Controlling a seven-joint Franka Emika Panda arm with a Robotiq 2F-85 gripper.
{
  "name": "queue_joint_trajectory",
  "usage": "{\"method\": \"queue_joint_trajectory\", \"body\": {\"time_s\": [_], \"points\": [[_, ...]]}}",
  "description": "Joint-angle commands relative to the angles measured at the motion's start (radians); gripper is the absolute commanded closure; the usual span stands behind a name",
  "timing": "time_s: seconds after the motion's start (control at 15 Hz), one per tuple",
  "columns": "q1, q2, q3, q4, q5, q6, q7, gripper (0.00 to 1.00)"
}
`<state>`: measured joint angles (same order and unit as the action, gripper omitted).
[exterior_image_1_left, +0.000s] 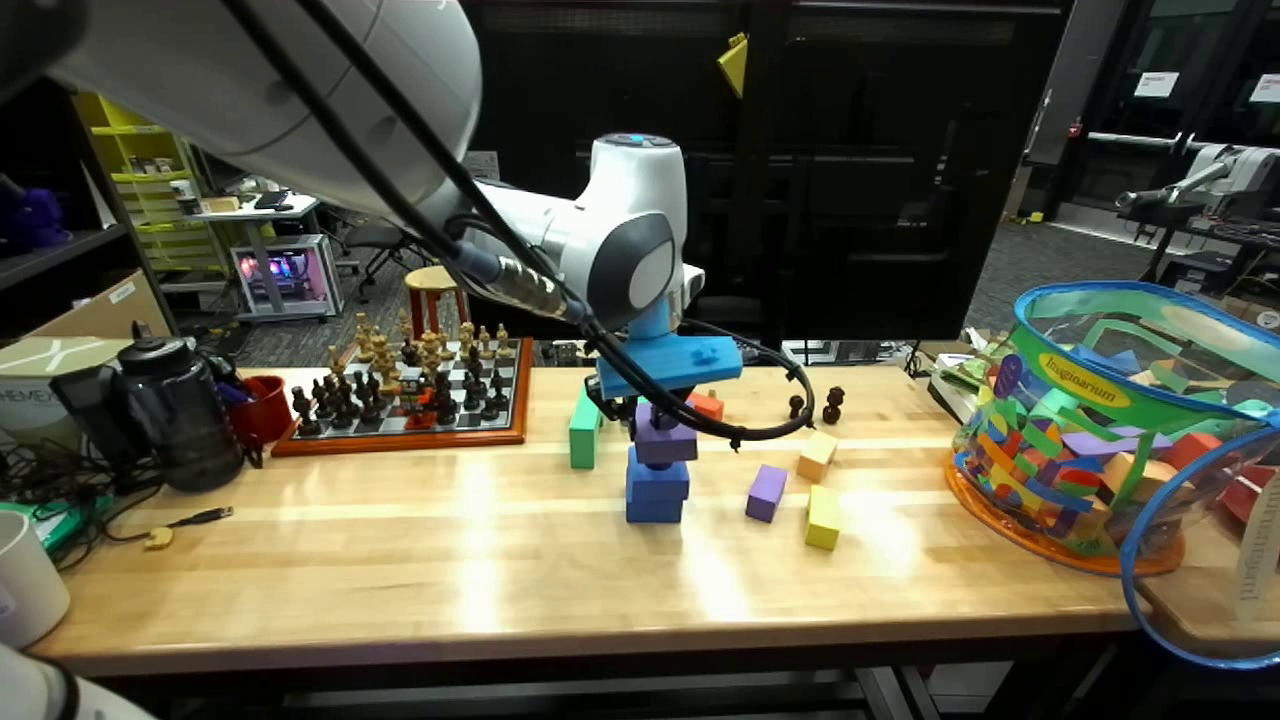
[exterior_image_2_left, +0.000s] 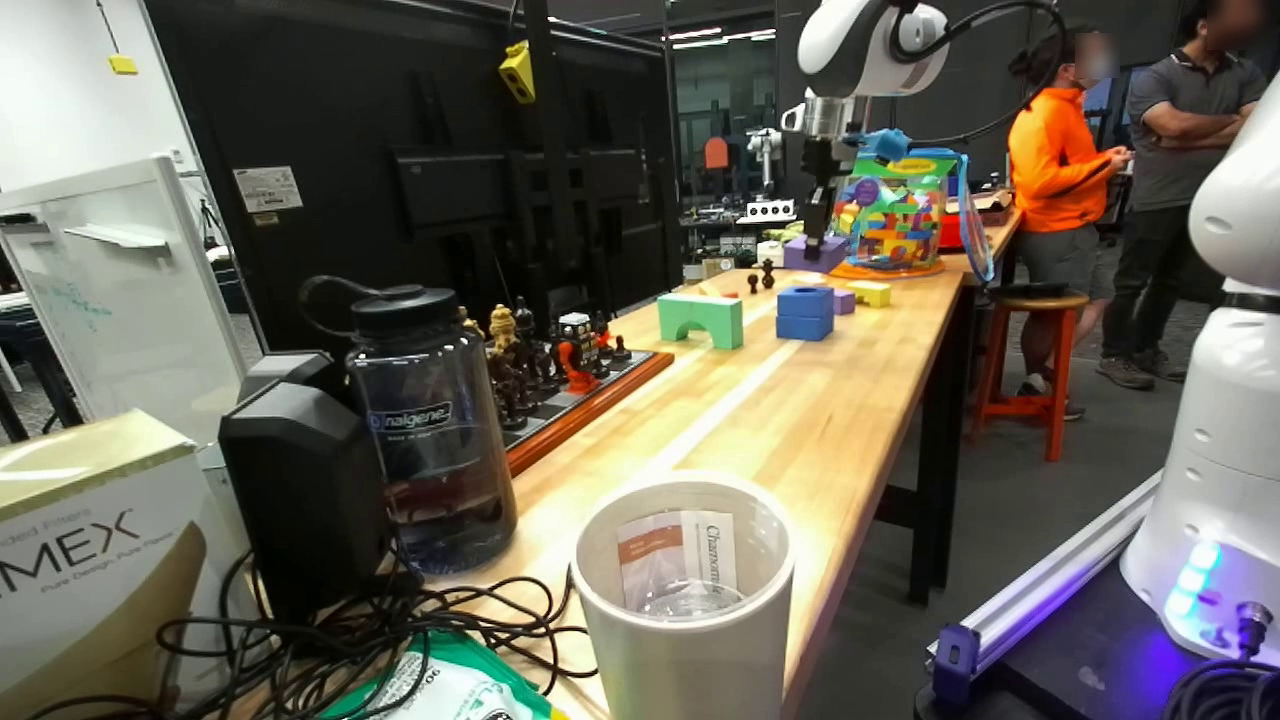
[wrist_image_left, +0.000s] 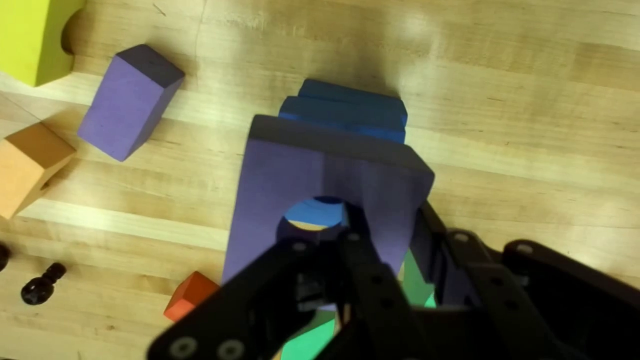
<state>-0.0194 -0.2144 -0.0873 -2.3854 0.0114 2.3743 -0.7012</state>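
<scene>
Though the arm (exterior_image_1_left: 435, 90) slants, its gripper (wrist_image_left: 389, 212) hangs (vertically).

In an exterior view, says "Imaginarium" on the yellow label (exterior_image_1_left: 1083, 383) of the block bag (exterior_image_1_left: 1175, 408). In an exterior view, says "nalgene" on the water bottle (exterior_image_2_left: 432, 440); on the carton (exterior_image_2_left: 100, 570), reads, cut at the left, "ded Filters" and "MEX", then "Pure Design, Pure Flavor". Inside the pale cup (exterior_image_2_left: 690, 665), reads "Chamom" on the paper packet (exterior_image_2_left: 680, 552).
</scene>
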Motion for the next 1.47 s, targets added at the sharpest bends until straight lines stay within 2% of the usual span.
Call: {"method": "queue_joint_trajectory", "body": {"time_s": [0.0, 0.6, 1.4], "points": [[0.017, -0.006, -0.014, -0.007, 0.024, 0.010, -0.022, 0.94], [0.013, 0.053, -0.027, 0.023, 0.077, -0.012, -0.044, 0.94], [0.005, 0.071, -0.016, 0.041, 0.056, -0.053, -0.116, 0.94]]}}
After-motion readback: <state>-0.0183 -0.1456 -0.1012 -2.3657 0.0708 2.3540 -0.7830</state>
